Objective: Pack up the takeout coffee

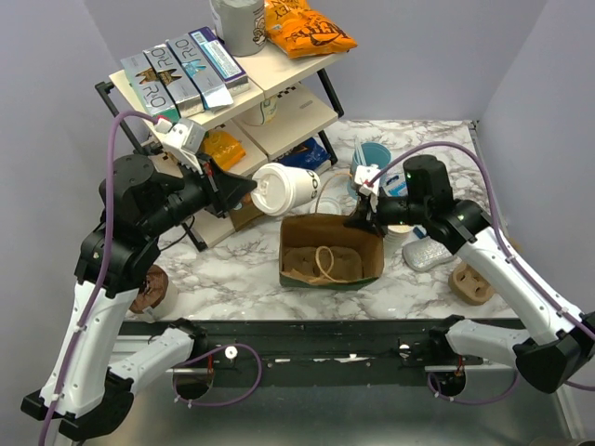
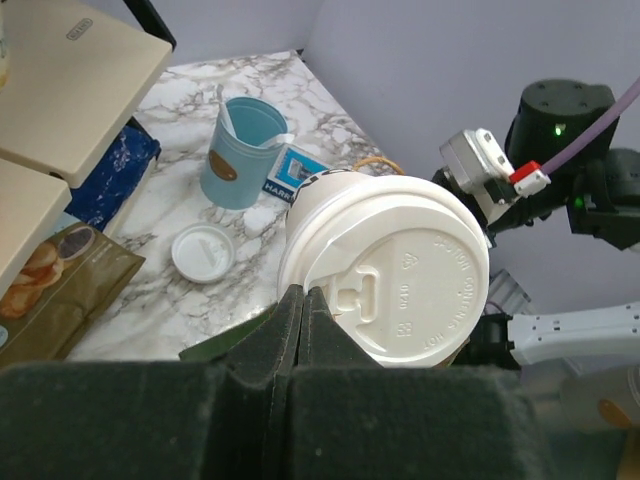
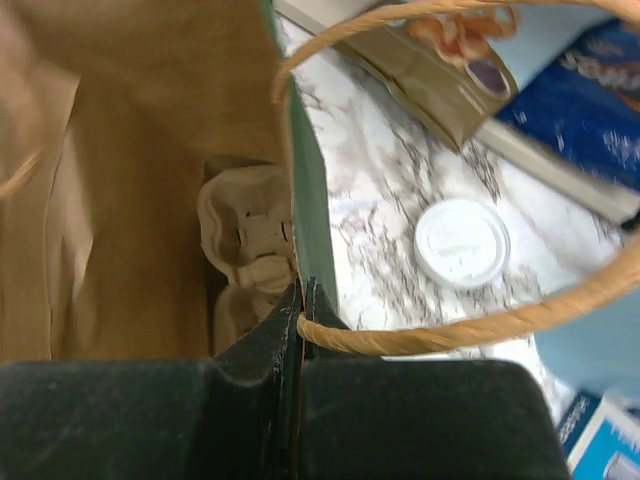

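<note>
1. Paper bag (image 1: 284, 253): upright on the marble table (image 1: 232, 279), mouth up. Right gripper (image 3: 300, 300) has its jaws pinched on the bag's rim, likely to steady the opening.
2. Cup carrier (image 3: 245, 245): in the bag's bottom, apparently to seat the cup.
3. Takeout coffee (image 1: 288, 189): airborne, tilted, up-left of the bag. Left gripper (image 2: 300, 300) has its jaws nipped on the lid rim.

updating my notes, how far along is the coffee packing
Done: the cream paper cup with round white plastic lid is off the table, tipped sideways, clamped at its lid rim by the left gripper. In hand: the right gripper pinches the wall of the open brown paper bag. Left: lowering the cup into the bag's pulp cup carrier, which holds none yet.
</note>
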Action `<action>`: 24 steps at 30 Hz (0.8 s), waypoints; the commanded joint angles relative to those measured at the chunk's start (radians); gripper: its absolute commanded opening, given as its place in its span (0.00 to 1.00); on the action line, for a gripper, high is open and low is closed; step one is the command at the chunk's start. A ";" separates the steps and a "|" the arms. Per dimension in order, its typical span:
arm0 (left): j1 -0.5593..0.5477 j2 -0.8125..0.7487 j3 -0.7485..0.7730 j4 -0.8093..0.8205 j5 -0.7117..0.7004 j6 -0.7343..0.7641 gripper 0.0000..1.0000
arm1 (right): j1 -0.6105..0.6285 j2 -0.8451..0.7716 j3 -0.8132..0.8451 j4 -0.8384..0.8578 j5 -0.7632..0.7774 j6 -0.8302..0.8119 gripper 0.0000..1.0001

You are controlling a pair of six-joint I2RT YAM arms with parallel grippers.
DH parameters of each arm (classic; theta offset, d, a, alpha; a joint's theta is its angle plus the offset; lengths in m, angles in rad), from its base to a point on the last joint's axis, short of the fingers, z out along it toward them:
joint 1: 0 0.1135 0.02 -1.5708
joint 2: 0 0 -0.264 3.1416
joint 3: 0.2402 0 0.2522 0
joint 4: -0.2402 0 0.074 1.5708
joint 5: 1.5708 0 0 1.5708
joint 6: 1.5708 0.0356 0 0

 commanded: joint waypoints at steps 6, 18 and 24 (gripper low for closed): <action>0.004 0.003 0.002 -0.086 0.195 0.028 0.00 | -0.003 0.250 0.270 -0.225 -0.205 -0.267 0.07; 0.003 0.040 0.049 -0.182 0.104 0.073 0.00 | -0.003 0.423 0.489 -0.305 -0.095 -0.237 0.62; 0.003 0.097 0.102 -0.148 0.025 0.042 0.00 | -0.003 0.328 0.456 -0.144 0.127 -0.085 0.86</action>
